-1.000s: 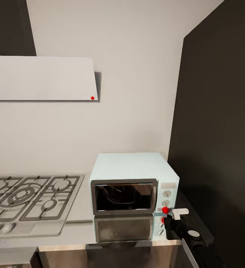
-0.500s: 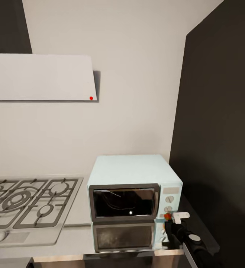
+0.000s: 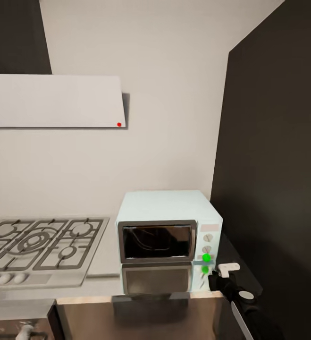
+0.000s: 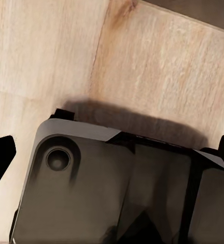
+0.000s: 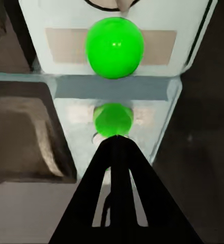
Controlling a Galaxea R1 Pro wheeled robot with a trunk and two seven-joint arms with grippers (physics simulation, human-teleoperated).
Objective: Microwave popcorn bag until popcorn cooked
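Note:
The mint-blue microwave (image 3: pixel 167 226) stands on the grey countertop (image 3: pixel 103 283), its dark glass door closed. Its round indicator light (image 3: pixel 205 258) glows green and mirrors in the polished slab. In the right wrist view the same light (image 5: pixel 114 47) is large and close, with its reflection below. My right gripper (image 3: pixel 215 279) hovers just in front of the microwave's lower right corner, its black fingers (image 5: pixel 104 203) pressed together, shut on nothing. My left gripper (image 4: pixel 112 152) hangs open over the wood floor. The popcorn bag is hidden; only dim shapes show behind the glass.
A steel gas hob (image 3: pixel 37 241) lies left of the microwave, under a slanted white hood (image 3: pixel 51 101). A tall dark cabinet (image 3: pixel 278 165) walls off the right side, close to my right arm. My own dark base (image 4: pixel 107 193) sits below the left gripper.
The microwave's indicator light has turned from red to green. The head camera has shifted a little, so the whole scene sits differently; my right gripper stays by the microwave's lower right corner.

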